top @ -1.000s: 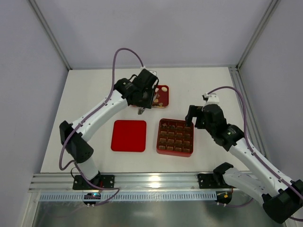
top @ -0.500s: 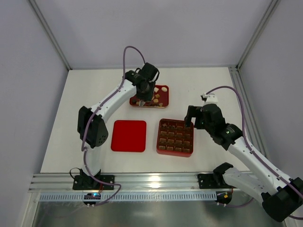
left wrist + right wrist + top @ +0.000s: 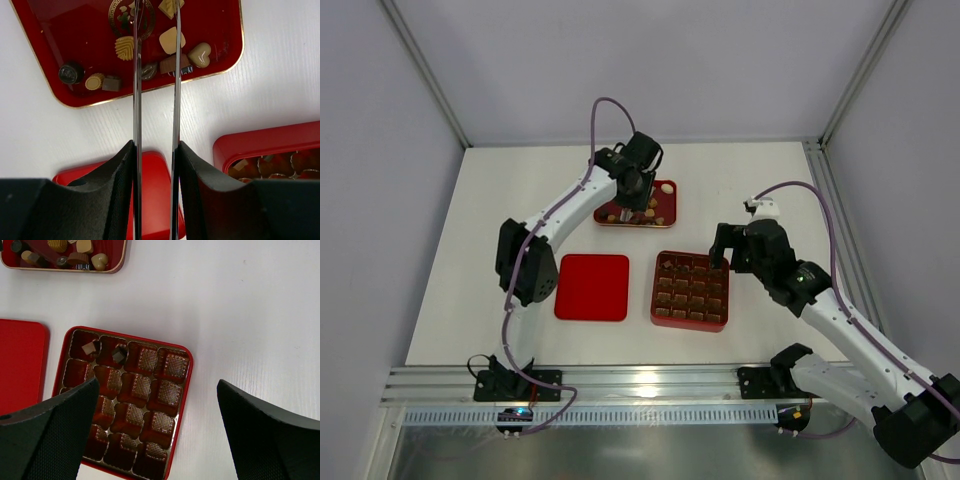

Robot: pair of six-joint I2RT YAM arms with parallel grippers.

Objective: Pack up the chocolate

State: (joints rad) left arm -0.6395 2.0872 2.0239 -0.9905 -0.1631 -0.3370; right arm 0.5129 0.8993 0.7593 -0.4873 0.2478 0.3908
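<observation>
Left arm (image 3: 570, 205) extended to the far side, wrist pointing down; left gripper (image 3: 155, 15) fingers parallel, narrowly apart. Right arm (image 3: 830, 310) bent at right; right gripper (image 3: 157, 390) spread fully wide.

A flat white table (image 3: 500, 200) holds three red things. A flat red square lid (image 3: 592, 287) lies near the front, a bit to the left. Just beside it on the right, not touching, sits a red square box with a grid of small cups (image 3: 176, 365). Farther back rests a shallow red tray with a gold rim (image 3: 75, 30), apart from both.
</observation>
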